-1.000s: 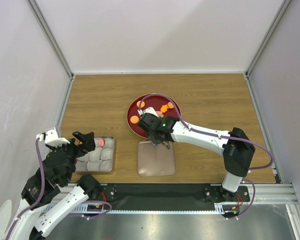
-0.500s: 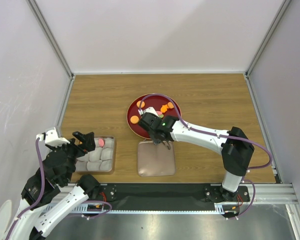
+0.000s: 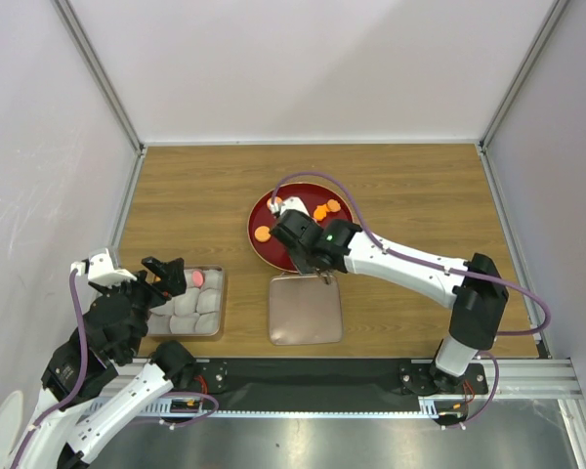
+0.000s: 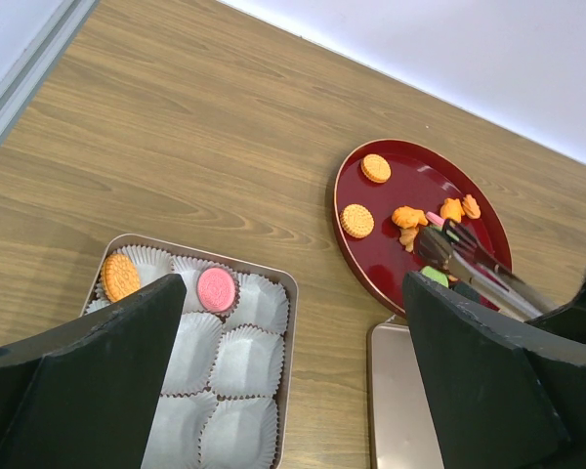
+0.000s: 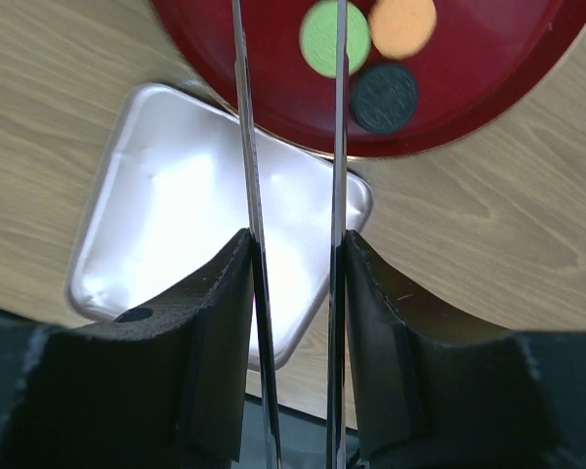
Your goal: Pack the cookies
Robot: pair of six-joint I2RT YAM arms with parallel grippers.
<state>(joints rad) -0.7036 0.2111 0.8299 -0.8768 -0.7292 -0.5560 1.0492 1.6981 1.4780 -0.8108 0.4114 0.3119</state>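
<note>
Step in hand, as we judge it: lifting one cookie off the plate with tongs. The right gripper (image 5: 291,254) is partly closed, its black fingers pinching the two thin, bright metal blades of the tongs (image 4: 449,252). The blades are narrowed but not together, and we cannot tell whether the tips hold anything. Ahead of that gripper, on the glossy dark red round plate (image 4: 415,186), lie the small flat round cookies (image 4: 407,216). A matte green cookie (image 5: 332,37) sits under the right blade, with a dark embossed cookie (image 5: 384,96) and a plain orange cookie (image 5: 402,24) just right of it. Under the wrist lies the smooth, reflective, rounded-square pinkish metal lid (image 5: 176,225). The left gripper (image 4: 295,322) gapes fully, empty, above the shallow metal tray (image 4: 289,332) of crimped white paper cups (image 4: 254,362). Two far cups hold a pink cookie (image 4: 216,289) and a ribbed orange biscuit (image 4: 120,277). Next move likely calls for carrying the tongs onward and then opening them.
</note>
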